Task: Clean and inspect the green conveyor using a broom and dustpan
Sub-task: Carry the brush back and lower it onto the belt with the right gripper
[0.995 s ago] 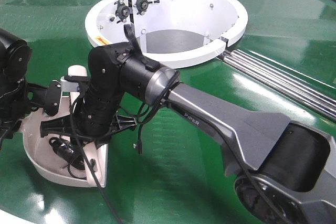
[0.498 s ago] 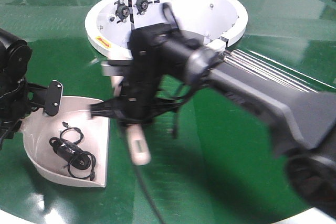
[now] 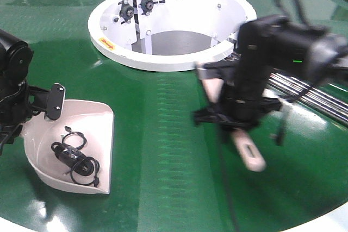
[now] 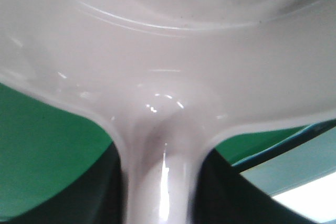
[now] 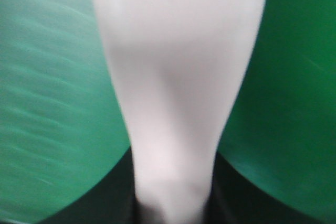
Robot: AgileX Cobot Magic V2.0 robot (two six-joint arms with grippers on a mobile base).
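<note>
Right gripper (image 3: 235,120), blurred, clamped around the broom (image 3: 248,154), slotted handle end pointing toward the camera, over the green conveyor (image 3: 163,156) just right of the white hub (image 3: 163,61). Left gripper (image 3: 39,104) closed on the dustpan (image 3: 81,120) handle; dustpan resting on the conveyor at far left, black cable tangle (image 3: 75,158) inside.

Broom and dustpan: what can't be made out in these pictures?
Front view: broom smeared by motion, bristles unreadable.
Right wrist view: broom blurred, both ends cut off by edges.
Left wrist view: dustpan too close, its contents out of sight.
</note>
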